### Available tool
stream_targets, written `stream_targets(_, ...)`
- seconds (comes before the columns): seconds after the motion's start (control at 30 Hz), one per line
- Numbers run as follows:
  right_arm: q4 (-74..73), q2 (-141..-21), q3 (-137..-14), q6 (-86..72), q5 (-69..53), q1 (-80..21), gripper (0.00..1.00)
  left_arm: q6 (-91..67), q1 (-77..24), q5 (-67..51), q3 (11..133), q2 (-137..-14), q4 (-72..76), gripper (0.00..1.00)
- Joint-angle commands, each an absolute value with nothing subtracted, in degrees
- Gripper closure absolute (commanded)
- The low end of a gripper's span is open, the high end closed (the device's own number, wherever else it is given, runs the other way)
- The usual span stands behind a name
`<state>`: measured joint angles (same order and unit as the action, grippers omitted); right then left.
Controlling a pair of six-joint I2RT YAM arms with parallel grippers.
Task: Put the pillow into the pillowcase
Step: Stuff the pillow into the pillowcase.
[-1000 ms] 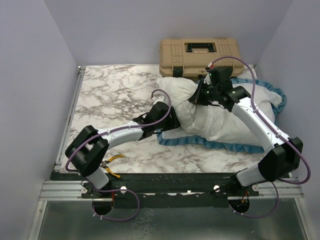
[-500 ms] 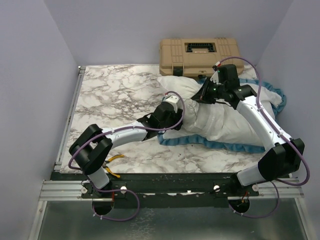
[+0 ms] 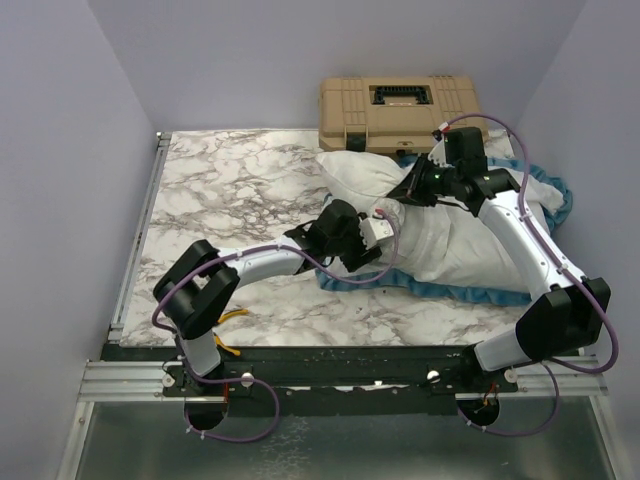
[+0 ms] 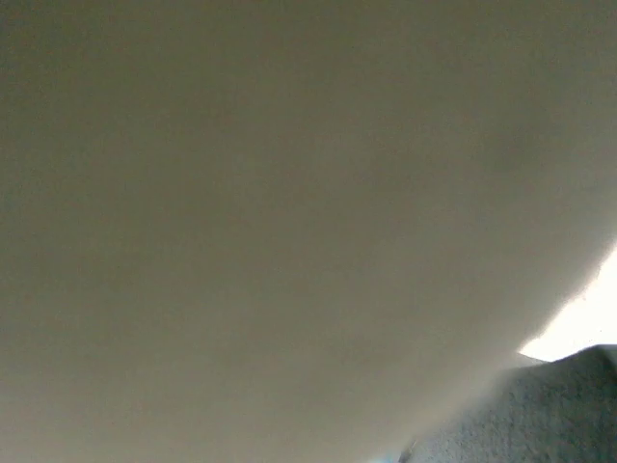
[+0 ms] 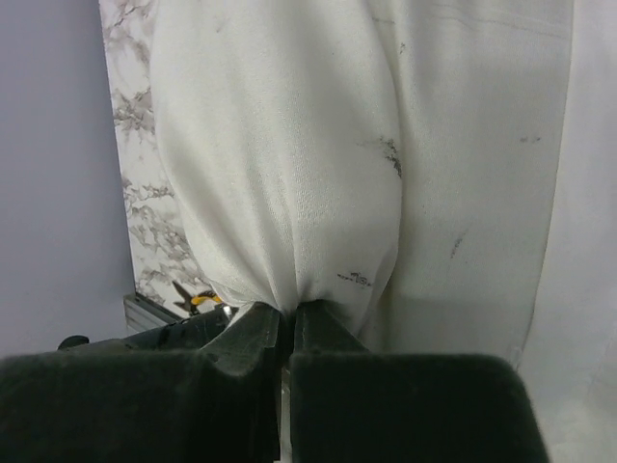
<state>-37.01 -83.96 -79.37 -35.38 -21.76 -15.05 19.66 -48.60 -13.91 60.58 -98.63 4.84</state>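
The white pillow (image 3: 358,175) lies at the back centre, its left end sticking out over the marble. The pillowcase (image 3: 470,250), white side showing with a blue frilled edge (image 3: 440,290), spreads to the right under and around it. My right gripper (image 3: 403,192) is shut, pinching a fold of plump speckled white pillow fabric (image 5: 289,174) between its fingers (image 5: 286,313). My left gripper (image 3: 374,232) is pushed against the white fabric at the near side, and its fingers are hidden. Pale cloth (image 4: 289,193) fills the left wrist view.
A tan hard case (image 3: 400,108) stands at the back behind the pillow. Yellow-handled pliers (image 3: 225,325) lie near the front rail by the left arm's base. Bare marble table (image 3: 230,190) stretches to the left. Walls close in on both sides.
My left gripper has turned a good way, still against the white fabric. The right gripper has shifted slightly right, still pinching.
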Motion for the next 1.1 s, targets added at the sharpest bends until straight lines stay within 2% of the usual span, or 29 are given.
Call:
stream_targets(0.0, -37.06, -83.37, -78.96, -35.18, -22.57, -13.81, 1.0, 31.24, -49.06, -22.58, 64.6, -104.3, -3.52, 0.37)
stream_targets(0.2, -37.73, -84.07, -79.82, -34.45, -22.76, -13.1, 1.0, 34.59, -49.19, -22.62, 67.66, -108.28, -14.07, 0.43)
stream_targets(0.4, -38.16, -84.95, -80.51, -33.3, -22.5, -12.56, 1.0, 35.24, -49.15, -21.95, 62.36, -103.73, -17.74, 0.46)
stream_targets(0.47, -38.07, -85.27, -80.57, -32.99, -22.57, -12.43, 1.0, 35.24, -49.15, -21.89, 61.17, -103.39, -19.0, 0.49)
stream_targets(0.53, -38.06, -85.58, -80.53, -32.8, -22.78, -12.39, 1.0, 35.36, -49.14, -21.78, 60.71, -104.01, -20.44, 0.6)
stream_targets(0.7, -38.35, -85.63, -80.1, -31.73, -22.06, -12.39, 1.0, 35.96, -49.43, -22.14, 59.94, -103.53, -21.28, 0.97)
stream_targets(0.73, -38.48, -85.54, -79.89, -31.47, -21.77, -12.34, 1.0, 36.0, -49.41, -21.92, 59.72, -102.89, -21.07, 1.0)
stream_targets(0.9, -40.48, -85.6, -81.19, -27.11, -20.9, -12.39, 1.0, 33.49, -49.45, -18.84, 56.95, -97.05, -16.95, 1.0)
stream_targets(1.07, -41.44, -85.28, -80.72, -23.63, -19.43, -12.52, 1.0, 22.08, -49.49, -15.83, 51.59, -88.84, -6.7, 1.0)
